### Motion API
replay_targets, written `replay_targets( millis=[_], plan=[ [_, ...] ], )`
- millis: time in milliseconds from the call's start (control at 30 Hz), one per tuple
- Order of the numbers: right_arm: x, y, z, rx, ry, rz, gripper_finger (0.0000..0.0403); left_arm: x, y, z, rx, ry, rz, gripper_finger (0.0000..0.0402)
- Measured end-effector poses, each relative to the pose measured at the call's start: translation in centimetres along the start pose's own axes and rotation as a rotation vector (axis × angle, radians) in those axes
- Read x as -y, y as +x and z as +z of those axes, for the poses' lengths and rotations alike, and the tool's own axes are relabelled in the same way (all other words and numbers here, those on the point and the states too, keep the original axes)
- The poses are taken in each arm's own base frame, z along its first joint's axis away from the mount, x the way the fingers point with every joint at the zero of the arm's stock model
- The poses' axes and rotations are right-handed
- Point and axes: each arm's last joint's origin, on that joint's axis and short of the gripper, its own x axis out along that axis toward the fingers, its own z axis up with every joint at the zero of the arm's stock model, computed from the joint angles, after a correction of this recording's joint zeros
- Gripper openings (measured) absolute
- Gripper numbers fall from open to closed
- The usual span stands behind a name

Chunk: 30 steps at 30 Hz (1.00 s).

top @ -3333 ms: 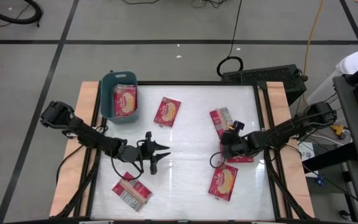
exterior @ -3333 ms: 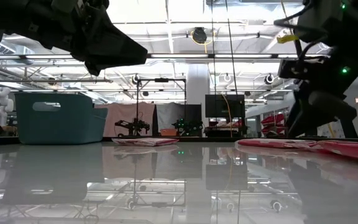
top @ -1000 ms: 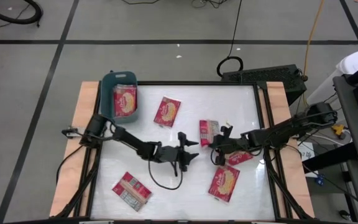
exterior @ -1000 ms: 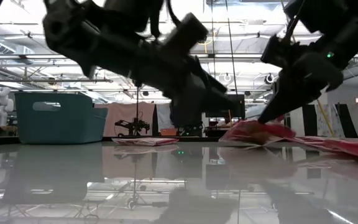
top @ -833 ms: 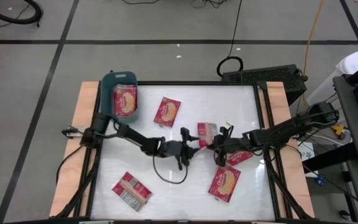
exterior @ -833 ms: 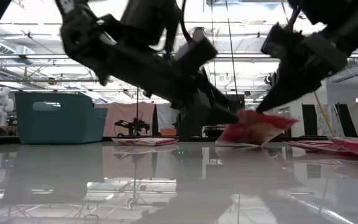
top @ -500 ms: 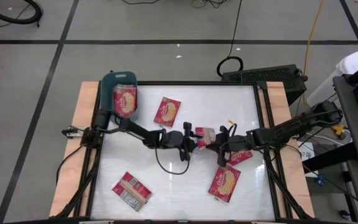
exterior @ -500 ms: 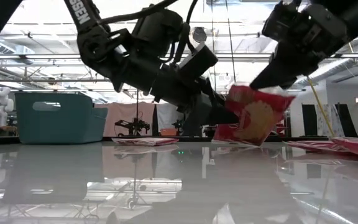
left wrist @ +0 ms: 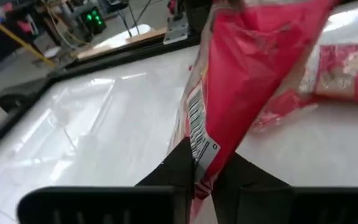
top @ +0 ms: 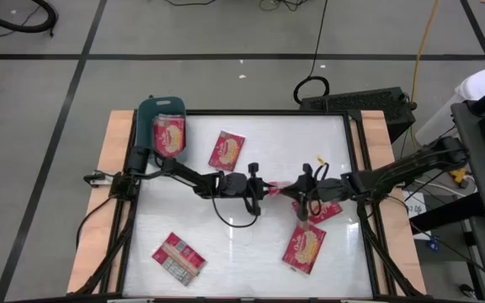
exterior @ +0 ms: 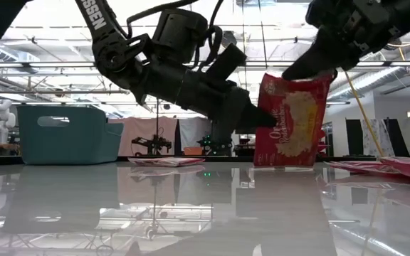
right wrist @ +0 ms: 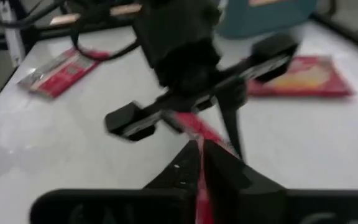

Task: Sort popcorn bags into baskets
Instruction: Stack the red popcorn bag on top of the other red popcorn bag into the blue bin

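Note:
A red popcorn bag (exterior: pixel 290 121) stands upright in the middle of the table between my two grippers; from above it shows edge-on (top: pixel 282 184). My left gripper (top: pixel 269 187) reaches in from the table's left and is shut on it. My right gripper (top: pixel 295 189) comes from the right and is shut on its top. The teal basket (top: pixel 146 135) stands at the far left corner with one bag (top: pixel 168 136) lying inside. My left gripper pinches the bag's left side edge (left wrist: pixel 199 163), about mid-height, between its two fingers. The fingers lie level and come from the table's left. The bag stands upright in the hold. My right gripper pinches the bag's top edge (exterior: pixel 310 77) between its two fingers, slanting down from the right. The bag hangs upright below them, picture face toward the near edge. Its lower edge (exterior: pixel 283 163) is close to the table; whether it touches, I cannot tell.
Other bags lie flat on the white table: one at the far middle (top: pixel 226 150), one near left (top: pixel 178 257), one near right (top: pixel 304 244), one under my right arm (top: pixel 330 210). Raised black frame rails border the table on both sides.
My right gripper has lifted the bag off the table and tipped it from flat to upright, carrying it slightly toward the left. My left gripper has moved right and toward the far edge to meet it and has shut on the bag's side edge.

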Motion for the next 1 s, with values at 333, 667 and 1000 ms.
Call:
replay_targets(
  millis=[333,667,1000],
  plan=[
    [1.1,-2.3,1.5,0.144,0.010,-0.179,0.0160,-1.4,-3.0,3.8,-0.097,-0.235,-0.019,0.0021],
    [2.4,-2.5,-1.9,0.232,0.153,-0.202,0.0226,-3.0,-9.8,7.8,-0.340,-0.395,0.005,0.0026],
    [2.3,-1.7,-5.3,0.227,0.107,-0.155,0.0228,-6.2,-19.3,11.7,-0.378,-0.491,0.122,0.0031]
  ],
)
